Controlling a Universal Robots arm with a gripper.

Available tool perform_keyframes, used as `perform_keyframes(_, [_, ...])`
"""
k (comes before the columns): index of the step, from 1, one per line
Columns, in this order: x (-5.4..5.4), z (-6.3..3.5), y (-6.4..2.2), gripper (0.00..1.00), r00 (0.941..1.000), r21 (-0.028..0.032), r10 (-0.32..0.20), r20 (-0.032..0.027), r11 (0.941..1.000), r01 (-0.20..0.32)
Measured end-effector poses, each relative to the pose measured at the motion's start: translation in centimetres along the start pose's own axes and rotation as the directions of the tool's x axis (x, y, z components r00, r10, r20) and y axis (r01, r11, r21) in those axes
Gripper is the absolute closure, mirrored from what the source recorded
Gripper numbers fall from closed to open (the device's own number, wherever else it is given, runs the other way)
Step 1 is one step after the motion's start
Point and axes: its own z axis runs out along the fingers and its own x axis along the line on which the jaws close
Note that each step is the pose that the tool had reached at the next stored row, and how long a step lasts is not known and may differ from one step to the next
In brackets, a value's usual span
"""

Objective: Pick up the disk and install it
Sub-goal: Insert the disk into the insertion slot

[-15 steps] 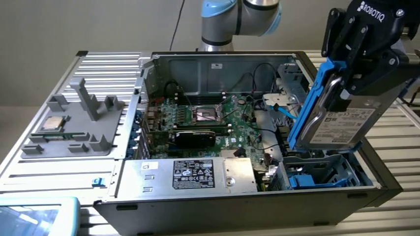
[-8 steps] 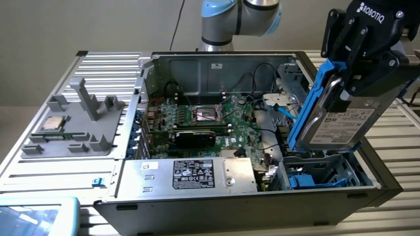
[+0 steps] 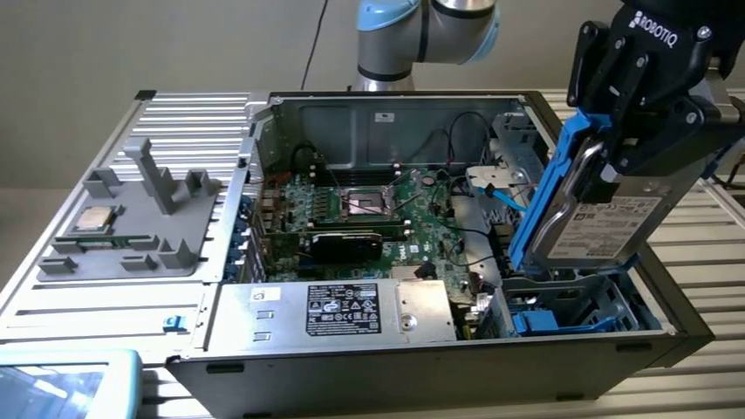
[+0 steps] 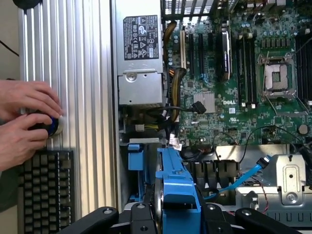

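Your gripper (image 3: pixel 629 150) is clamped part-open on the disk (image 3: pixel 605 223), held on edge over the drive bay (image 3: pixel 570 312) at the case's (image 3: pixel 385 384) 4 o'clock in the exterior view. A tilted carrier (image 3: pixel 545 202) may jam on the bay walls, and the blue cable (image 3: pixel 503 188) at the disk's 9 o'clock may snag. Note the hands (image 4: pixel 27 119) near the keyboard (image 4: pixel 46 190).
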Motion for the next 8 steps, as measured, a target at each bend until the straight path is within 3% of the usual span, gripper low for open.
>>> perform_keyframes(8, [0.17,0.09,0.00,0.63,1.0000,0.0005,-0.006,-0.0002,1.0000,0.006])
